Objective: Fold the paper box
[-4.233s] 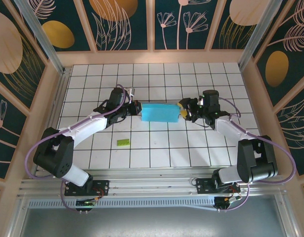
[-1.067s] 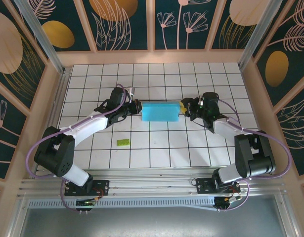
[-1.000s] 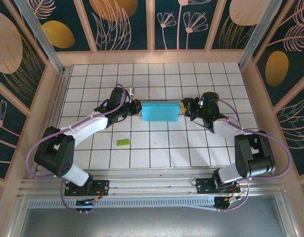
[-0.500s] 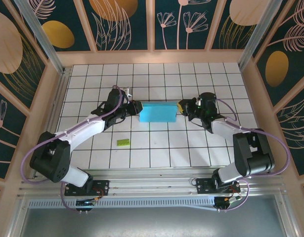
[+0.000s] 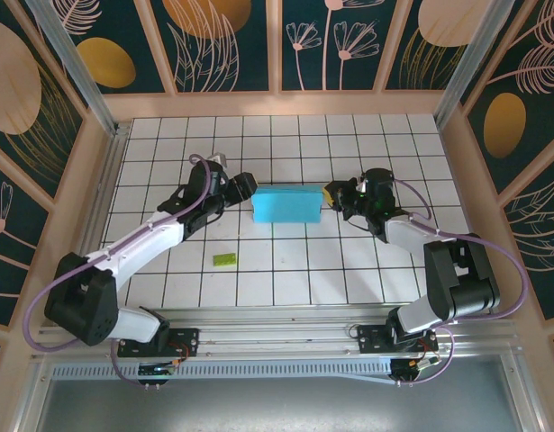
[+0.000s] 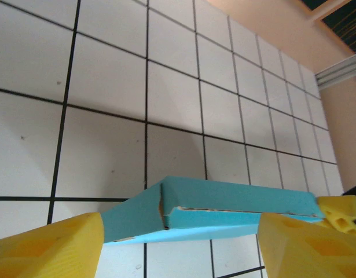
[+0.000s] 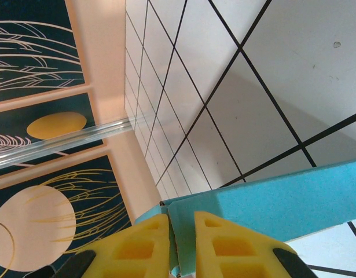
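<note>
The paper box (image 5: 286, 204) is a shallow light-blue rectangle held up over mid-table, tilted a little. My left gripper (image 5: 245, 188) stands open at the box's left end. In the left wrist view its yellow fingers (image 6: 47, 249) sit wide apart on either side of the box's folded corner (image 6: 224, 208), not pinching it. My right gripper (image 5: 333, 196) is shut on the right end. In the right wrist view its two yellow fingers (image 7: 137, 243) clamp the thin blue end wall (image 7: 282, 202) between them.
A tiny green piece (image 5: 224, 259) lies on the white tiles in front of the left arm. Wooden walls (image 5: 114, 106) and aluminium posts enclose the tiled table (image 5: 277, 270). The right gripper's yellow fingertip (image 6: 342, 211) shows beyond the box's far end.
My left gripper has opened, let go of the box's left end and drawn slightly back. The box has shifted a little leftward and tilted. The right gripper keeps its hold.
</note>
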Available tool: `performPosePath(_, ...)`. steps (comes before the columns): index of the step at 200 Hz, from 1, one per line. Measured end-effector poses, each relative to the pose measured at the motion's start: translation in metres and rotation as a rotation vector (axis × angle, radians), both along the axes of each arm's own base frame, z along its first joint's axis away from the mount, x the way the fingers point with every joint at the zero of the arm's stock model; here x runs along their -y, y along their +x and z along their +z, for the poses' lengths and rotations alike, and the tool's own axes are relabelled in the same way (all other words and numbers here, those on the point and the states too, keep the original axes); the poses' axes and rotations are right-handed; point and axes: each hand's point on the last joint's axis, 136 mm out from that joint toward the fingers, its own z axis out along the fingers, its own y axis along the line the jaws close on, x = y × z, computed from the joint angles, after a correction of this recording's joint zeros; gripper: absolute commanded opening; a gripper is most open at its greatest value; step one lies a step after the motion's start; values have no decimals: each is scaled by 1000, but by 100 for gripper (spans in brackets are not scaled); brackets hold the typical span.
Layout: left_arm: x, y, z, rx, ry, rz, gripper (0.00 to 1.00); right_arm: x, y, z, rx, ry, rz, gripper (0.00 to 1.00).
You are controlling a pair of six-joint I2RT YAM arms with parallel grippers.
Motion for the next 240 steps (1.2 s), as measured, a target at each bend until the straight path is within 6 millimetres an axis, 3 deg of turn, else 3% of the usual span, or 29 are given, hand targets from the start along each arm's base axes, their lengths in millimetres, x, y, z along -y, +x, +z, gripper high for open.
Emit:
performPosePath(47, 4, 3, -33, -102, -11, 30, 63, 0, 0, 0, 5, -9, 6, 15)
performPosePath(122, 16, 15, -27, -119, -214, 75, 61, -2, -1, 0, 4, -6, 15, 14)
performPosePath(158, 7, 12, -44, -174, -303, 139, 48, -3, -2, 0, 3, -4, 21, 14)
performPosePath(240, 9, 8, -43, -186, -463, 157, 19, -6, -4, 0, 0, 1, 36, 12)
